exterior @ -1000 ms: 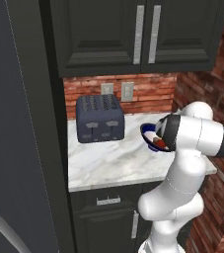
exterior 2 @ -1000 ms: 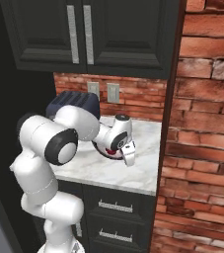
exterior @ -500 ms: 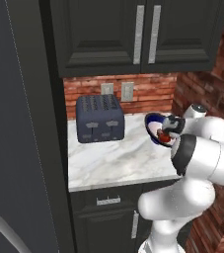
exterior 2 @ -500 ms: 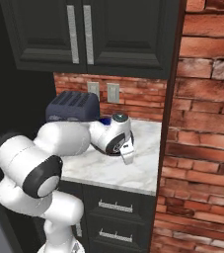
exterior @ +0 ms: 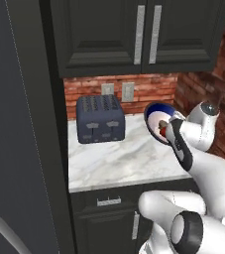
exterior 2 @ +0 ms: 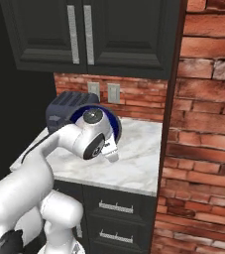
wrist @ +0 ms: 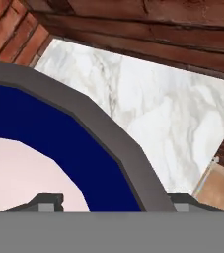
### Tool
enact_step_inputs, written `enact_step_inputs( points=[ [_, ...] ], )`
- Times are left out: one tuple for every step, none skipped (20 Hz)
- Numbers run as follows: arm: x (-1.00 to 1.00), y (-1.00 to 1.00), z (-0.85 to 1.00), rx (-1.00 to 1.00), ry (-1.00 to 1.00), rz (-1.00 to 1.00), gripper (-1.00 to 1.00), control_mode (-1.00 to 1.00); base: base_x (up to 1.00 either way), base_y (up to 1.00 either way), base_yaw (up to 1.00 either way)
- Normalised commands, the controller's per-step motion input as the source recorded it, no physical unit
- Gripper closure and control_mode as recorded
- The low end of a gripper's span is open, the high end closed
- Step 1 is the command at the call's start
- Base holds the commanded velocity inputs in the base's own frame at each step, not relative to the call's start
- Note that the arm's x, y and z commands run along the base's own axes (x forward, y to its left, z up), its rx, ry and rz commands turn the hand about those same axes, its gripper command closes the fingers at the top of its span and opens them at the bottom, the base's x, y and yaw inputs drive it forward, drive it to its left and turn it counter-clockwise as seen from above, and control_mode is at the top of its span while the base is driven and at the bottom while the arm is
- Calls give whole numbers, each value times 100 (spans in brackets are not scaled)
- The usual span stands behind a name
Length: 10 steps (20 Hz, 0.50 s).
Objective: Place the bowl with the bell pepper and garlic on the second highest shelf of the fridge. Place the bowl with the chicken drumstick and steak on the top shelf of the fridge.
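The bowl with the bell pepper and garlic (exterior: 155, 116) hangs tilted above the marble counter, dark blue outside, white inside. A small red lump, the bell pepper (exterior: 162, 132), lies in its low side; I cannot make out the garlic. My gripper (exterior: 168, 131) is shut on the bowl's right rim. In the hand view the blue rim and pale inside of the bowl (wrist: 59, 133) run between the two tips of the gripper (wrist: 114, 202). From the right base view the bowl's blue edge (exterior 2: 115, 126) peeks out behind the hand. The fridge (exterior: 15, 124) is a tall grey wall at the left; its shelves are out of view.
A dark blue toaster (exterior: 100, 119) stands at the back of the counter (exterior: 114, 158), left of the bowl. Dark upper cabinets (exterior: 139, 34) hang close overhead. A brick wall (exterior 2: 208, 124) closes off the right side. Drawers sit below the counter.
The bowl has risen a little off the counter and shifted left with the hand. The arm's elbow has swung down low in front of the cabinets.
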Motion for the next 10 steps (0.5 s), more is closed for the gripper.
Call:
enact_step_inputs(
  points=[
    [-100, 1, 100, -13, 2, 0, 100, -100, 0, 0, 0],
    [-100, 0, 100, -13, 7, 0, 100, -100, 0, 0, 0],
    [-100, 0, 100, -14, 12, 0, 100, -100, 0, 0, 0],
    [-100, 0, 100, -16, 16, 0, 100, -100, 0, 0, 0],
    [-96, 0, 100, -17, 22, 0, 100, -100, 0, 0, 0],
    [-100, 5, 100, -14, 20, 1, 100, -100, 0, 0, 0],
    [-91, 16, 100, -11, 21, 2, 100, -100, 0, 0, 0],
    [-78, 26, 100, -8, 22, 1, 100, -100, 0, 0, 0],
    [-50, 36, 100, -7, 24, 1, 100, -100, 0, 0, 0],
    [-6, 41, 76, -3, 25, 0, 100, -100, 0, 0, 0]
  ],
)
